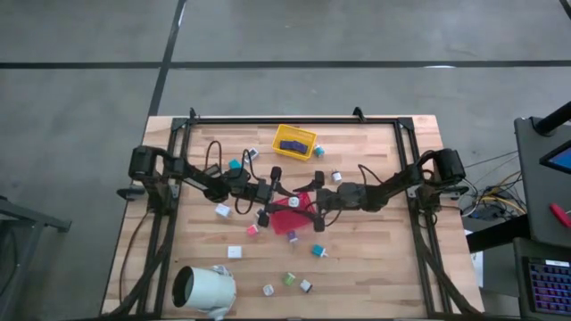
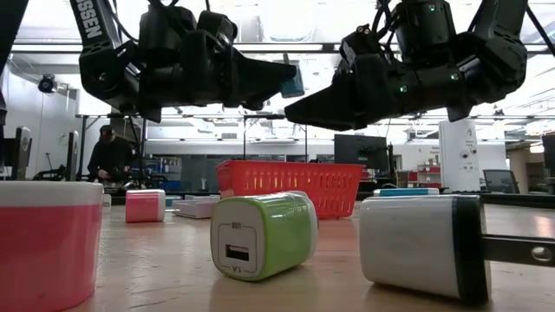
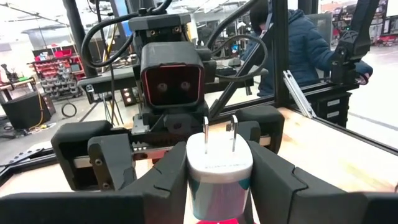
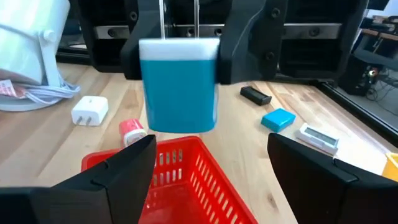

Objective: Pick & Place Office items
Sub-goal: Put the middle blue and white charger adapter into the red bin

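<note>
Left hand [image 3: 219, 186] pinches upright teal-and-white charger [image 3: 219, 171], prongs up; right hand [image 4: 211, 165] spread.

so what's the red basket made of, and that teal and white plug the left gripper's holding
The red basket looks like moulded plastic: thin slatted walls, even colour, slightly glossy. The teal and white plug, shut in the left gripper, seems smooth hard plastic with a satin sheen; its two prongs look like bright metal. The right gripper stands open facing it, above the basket.

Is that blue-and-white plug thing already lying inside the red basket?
No, the left claw holds the blue-and-white plug in the air above the red basket.
</note>
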{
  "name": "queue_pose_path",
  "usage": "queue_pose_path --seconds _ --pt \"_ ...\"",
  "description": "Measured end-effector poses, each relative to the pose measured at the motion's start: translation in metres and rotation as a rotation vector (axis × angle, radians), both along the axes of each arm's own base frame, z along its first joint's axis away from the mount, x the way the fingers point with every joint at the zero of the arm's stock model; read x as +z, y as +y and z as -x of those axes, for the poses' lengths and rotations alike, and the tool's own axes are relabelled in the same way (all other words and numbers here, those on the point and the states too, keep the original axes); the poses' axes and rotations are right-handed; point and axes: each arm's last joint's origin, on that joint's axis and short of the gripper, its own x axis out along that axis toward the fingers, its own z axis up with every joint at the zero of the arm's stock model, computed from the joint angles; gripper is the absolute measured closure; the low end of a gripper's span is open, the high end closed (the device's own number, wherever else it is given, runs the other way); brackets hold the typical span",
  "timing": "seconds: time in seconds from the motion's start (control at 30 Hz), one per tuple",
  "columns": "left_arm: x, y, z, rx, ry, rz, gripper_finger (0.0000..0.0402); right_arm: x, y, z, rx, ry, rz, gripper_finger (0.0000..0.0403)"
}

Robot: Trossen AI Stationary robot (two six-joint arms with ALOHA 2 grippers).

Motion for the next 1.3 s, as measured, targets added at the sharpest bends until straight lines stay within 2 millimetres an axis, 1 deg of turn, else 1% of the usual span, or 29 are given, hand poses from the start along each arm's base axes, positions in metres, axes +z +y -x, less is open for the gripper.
queue_pose_path --seconds 0.27,0.43,0.63,0.83,1.07,1.3 --pt "0.001 0.000 0.009 0.001 0.004 0.006 0.0270 -0.005 -0.001 0.006 -0.003 0.022 -0.002 0.0104" --pt "-0.001 0.000 0.011 0.001 0.017 0.013 0.0270 0.000 -0.001 0.016 -0.002 0.010 -0.005 0.0110" --pt "-0.001 0.000 0.011 0.001 0.024 0.014 0.0270 0.012 -0.004 0.041 -0.014 -0.033 -0.004 0.0111" --pt "-0.003 0.000 0.011 0.001 0.037 0.014 0.0270 0.018 -0.007 0.075 -0.028 -0.065 -0.006 0.0113" --pt "-0.003 0.000 0.011 0.002 0.044 0.015 0.0270 0.020 -0.012 0.114 -0.046 -0.115 -0.024 0.0113" --pt "-0.003 0.000 0.011 0.002 0.045 0.015 0.0270 0.012 -0.015 0.143 -0.056 -0.133 -0.025 0.0117"
